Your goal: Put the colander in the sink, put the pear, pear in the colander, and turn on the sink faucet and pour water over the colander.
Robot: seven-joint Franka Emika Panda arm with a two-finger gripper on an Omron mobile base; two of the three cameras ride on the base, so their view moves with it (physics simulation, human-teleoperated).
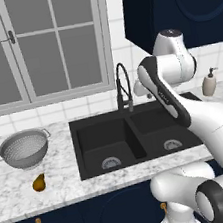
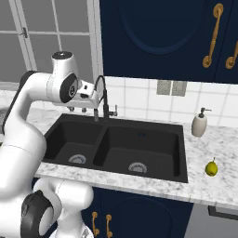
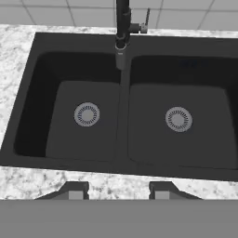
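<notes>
gripper: my 2-finger gripper [image 3: 119, 190] hung above the black double-basin sink [image 1: 85, 125], jaws apart, grasping nothing
colander: round silver-grey holed colander [image 1: 23, 149] sat on counter left of sink
risk: I judged a rim grab could slip or knock the brownish-orange pear [image 1: 39, 183]

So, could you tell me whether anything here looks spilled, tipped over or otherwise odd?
Nothing stands out. The colander sits upright on the counter left of the sink, one pear lies beside it, the other pear on the right, and the faucet is dry.

Marble counter [image 1: 59, 184]: colander [image 1: 23, 150], pears [image 1: 39, 183], dispenser [image 2: 199, 124].
</notes>
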